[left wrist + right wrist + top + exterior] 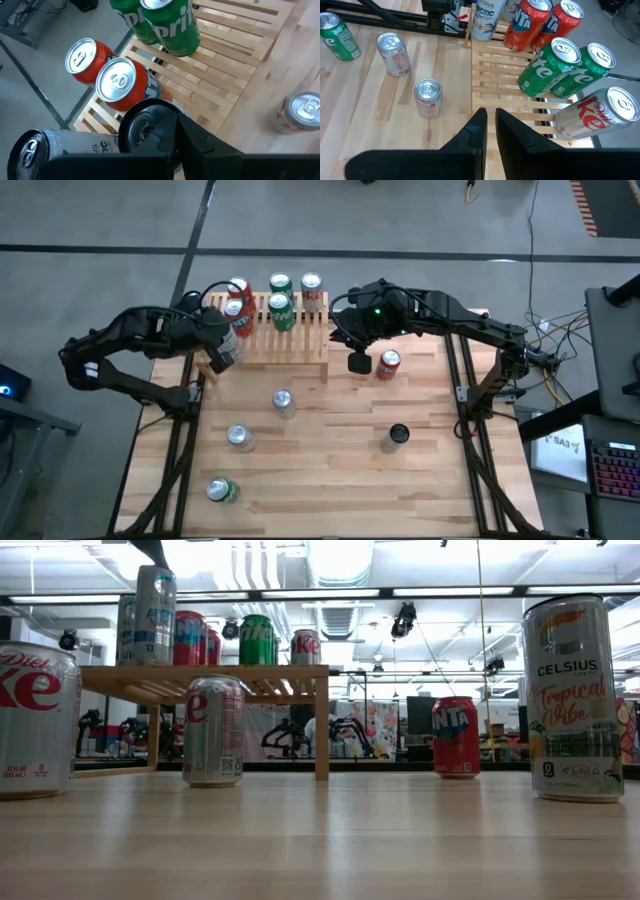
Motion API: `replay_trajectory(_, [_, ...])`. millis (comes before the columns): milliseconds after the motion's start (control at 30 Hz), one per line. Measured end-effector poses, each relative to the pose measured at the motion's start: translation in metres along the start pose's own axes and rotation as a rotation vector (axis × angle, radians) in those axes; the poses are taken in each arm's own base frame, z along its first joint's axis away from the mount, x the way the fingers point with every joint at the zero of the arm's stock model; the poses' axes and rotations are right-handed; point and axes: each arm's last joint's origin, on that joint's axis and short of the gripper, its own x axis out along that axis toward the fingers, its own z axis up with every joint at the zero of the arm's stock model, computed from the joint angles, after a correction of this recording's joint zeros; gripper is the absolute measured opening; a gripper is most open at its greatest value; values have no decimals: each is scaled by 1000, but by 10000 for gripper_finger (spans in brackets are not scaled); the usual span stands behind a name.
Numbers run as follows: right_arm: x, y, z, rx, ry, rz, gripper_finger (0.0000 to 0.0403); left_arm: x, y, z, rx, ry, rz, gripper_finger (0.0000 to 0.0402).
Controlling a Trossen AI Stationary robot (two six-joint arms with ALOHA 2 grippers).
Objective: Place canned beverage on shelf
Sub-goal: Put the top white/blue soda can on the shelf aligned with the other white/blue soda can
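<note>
Cans crowd the shelf (285,332), the low slatted wooden rack at the far side of the bench (330,470): we count two orange-red cans (102,72) at its left end, two green Sprite cans (281,298) in the middle and a Diet Coke can (312,288) toward the right. Our left pincer (222,350) sits at the shelf's left front corner, pressed together beside a tall pale can (485,19) that stands upright on the slats just in front of the orange-red pair. Our right pincer (358,362) hangs just off the shelf's right end with its fingers pressed together and nothing between them; a red Fanta can (388,364) stands right beside it on the bench. Farther forward we see two silver cans (284,402) near the middle, a dark-topped Celsius can (397,437) to the right, and a green can (222,491) standing upright near the front left.
</note>
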Motion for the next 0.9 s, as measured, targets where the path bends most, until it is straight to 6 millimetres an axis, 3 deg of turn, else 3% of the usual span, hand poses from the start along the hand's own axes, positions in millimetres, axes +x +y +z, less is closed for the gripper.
replay_trajectory(567, [0,0,0,0,0,0,27,-12,14,-18,71,22,3,0])
replay_trajectory(900, [0,0,0,0,1,0,27,-11,12,-16,64,21,7,0])
